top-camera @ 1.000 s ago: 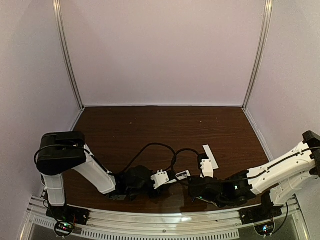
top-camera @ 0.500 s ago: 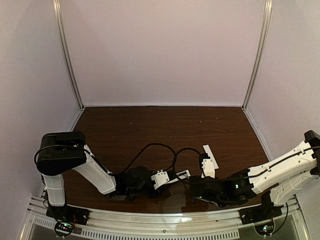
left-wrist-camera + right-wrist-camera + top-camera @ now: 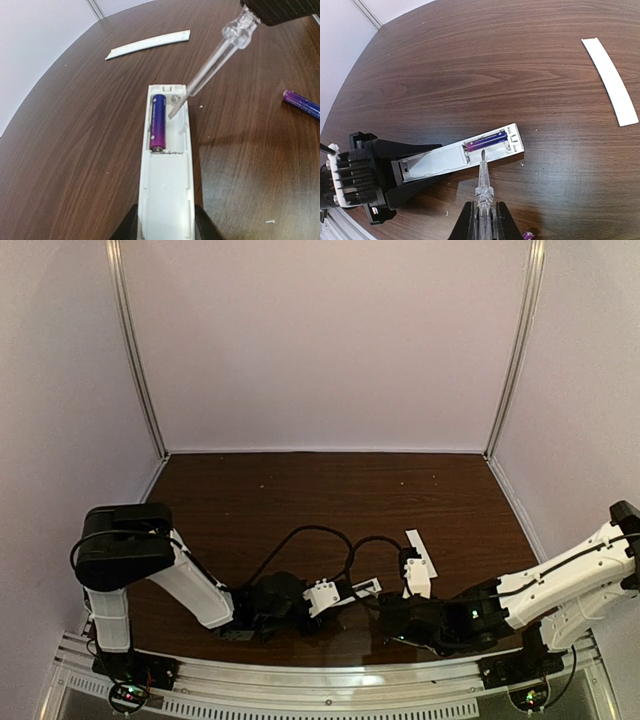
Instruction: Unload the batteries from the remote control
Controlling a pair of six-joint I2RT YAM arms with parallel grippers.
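Observation:
The white remote control (image 3: 165,190) lies recess-up, and my left gripper (image 3: 166,225) is shut on its near end. One bluish-purple battery (image 3: 158,122) sits in the left slot of the recess; it also shows in the right wrist view (image 3: 486,141). The other battery (image 3: 301,104) lies loose on the table to the right, and shows at the right wrist view's bottom edge (image 3: 529,235). My right gripper (image 3: 483,220) is shut on the clear-handled screwdriver (image 3: 484,187), whose tip rests in the empty slot beside the seated battery. In the top view both grippers meet near the front edge, the left gripper (image 3: 335,596) and the right gripper (image 3: 395,615).
The flat white cover strip (image 3: 149,44) lies on the brown table beyond the remote, and shows in the top view (image 3: 421,552) and the right wrist view (image 3: 610,80). Black cables loop above the grippers (image 3: 320,535). The metal rail (image 3: 300,680) runs along the front.
My right arm has shifted very slightly to the right. The left arm and the remote have not moved.

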